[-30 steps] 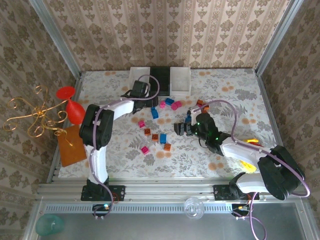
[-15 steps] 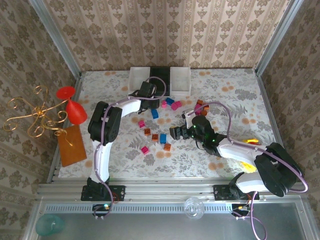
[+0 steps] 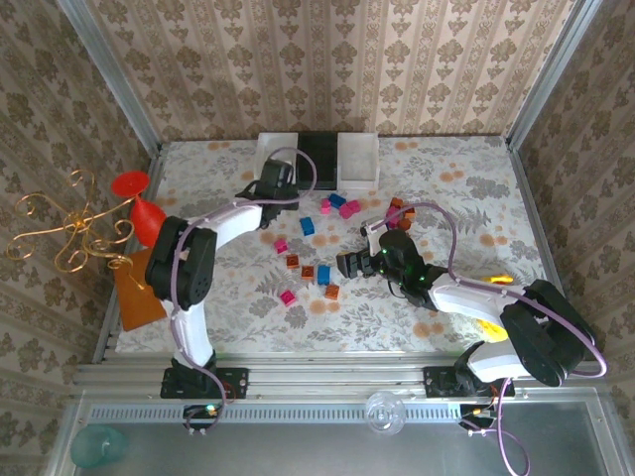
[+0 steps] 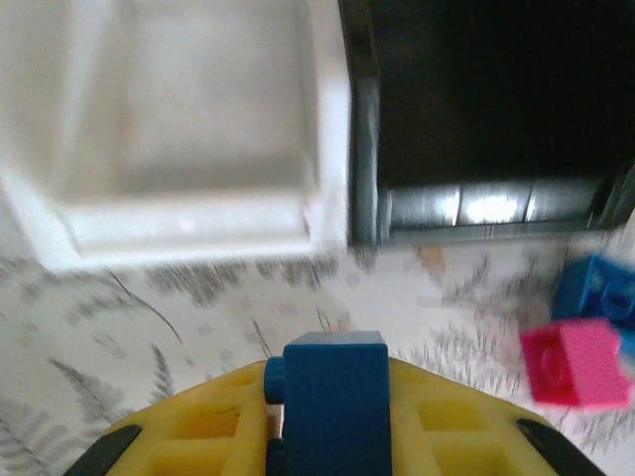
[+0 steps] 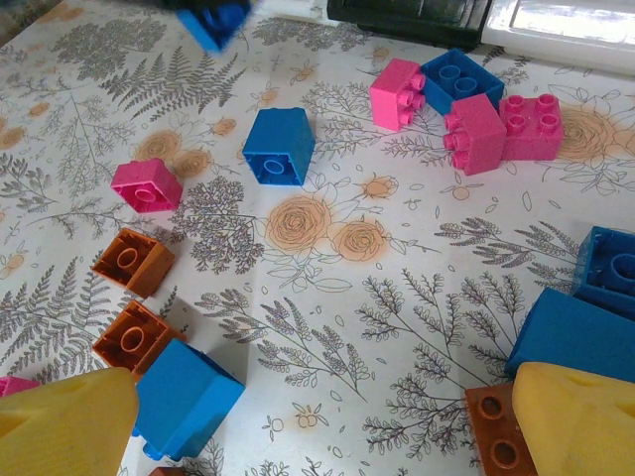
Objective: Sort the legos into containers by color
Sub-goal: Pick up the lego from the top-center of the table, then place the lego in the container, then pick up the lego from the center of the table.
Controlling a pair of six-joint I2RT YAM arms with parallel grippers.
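Left claw (image 3: 270, 188) just clamped a blue lego (image 4: 334, 397).
Its jaws closed within the last second; the white bin (image 4: 189, 223) lay just ahead-left, so a drop looked next. Right claw (image 3: 349, 264) stayed wide over loose legos (image 5: 278, 147).

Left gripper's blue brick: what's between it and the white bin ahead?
Bare floral tablecloth separates the blue brick from the white bin, seen in the left wrist view.

The left pincer (image 4: 332, 421) has clamped a small blue plastic brick (image 4: 333, 382). It swung back toward the white plastic bin (image 4: 189, 226).
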